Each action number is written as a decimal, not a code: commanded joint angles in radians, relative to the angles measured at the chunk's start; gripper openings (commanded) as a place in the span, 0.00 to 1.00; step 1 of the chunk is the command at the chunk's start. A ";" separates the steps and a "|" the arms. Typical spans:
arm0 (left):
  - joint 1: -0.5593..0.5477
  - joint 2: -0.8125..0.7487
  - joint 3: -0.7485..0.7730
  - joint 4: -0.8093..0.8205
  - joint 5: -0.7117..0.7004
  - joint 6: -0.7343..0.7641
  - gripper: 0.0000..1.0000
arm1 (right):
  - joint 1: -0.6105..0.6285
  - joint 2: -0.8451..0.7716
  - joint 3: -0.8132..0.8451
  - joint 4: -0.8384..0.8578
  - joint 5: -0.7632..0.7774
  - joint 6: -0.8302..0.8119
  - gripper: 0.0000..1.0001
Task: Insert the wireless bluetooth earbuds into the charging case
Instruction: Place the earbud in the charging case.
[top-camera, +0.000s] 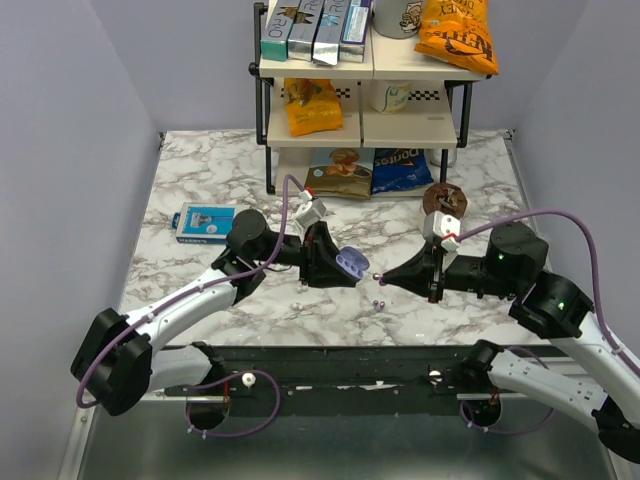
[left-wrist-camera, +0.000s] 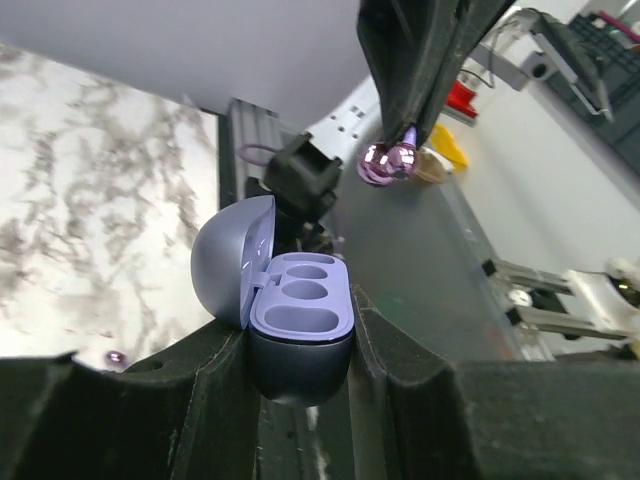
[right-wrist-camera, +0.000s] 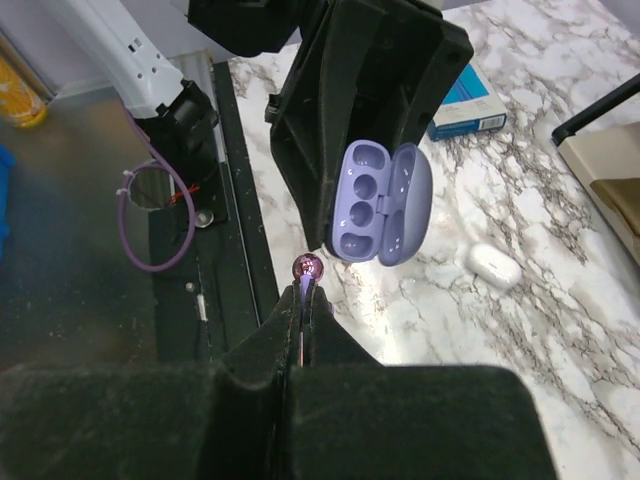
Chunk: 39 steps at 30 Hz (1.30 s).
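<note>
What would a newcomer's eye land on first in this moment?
The open lavender charging case stands out first. The left gripper clamps it over the middle of the table, its empty wells facing the right arm. Just off it, the right gripper pinches a shiny purple earbud at its fingertips, not yet seated. A second tiny purple piece, likely the other earbud, lies on the marble table below them.
</note>
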 joint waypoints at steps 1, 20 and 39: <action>0.004 -0.013 0.026 0.037 0.142 -0.084 0.00 | 0.005 0.023 0.013 0.005 -0.030 -0.035 0.01; -0.072 -0.150 -0.031 -0.418 -0.051 0.557 0.00 | 0.014 0.111 -0.001 0.005 -0.199 -0.006 0.01; -0.073 -0.141 -0.024 -0.367 -0.005 0.504 0.00 | 0.086 0.160 -0.021 -0.012 -0.050 -0.021 0.01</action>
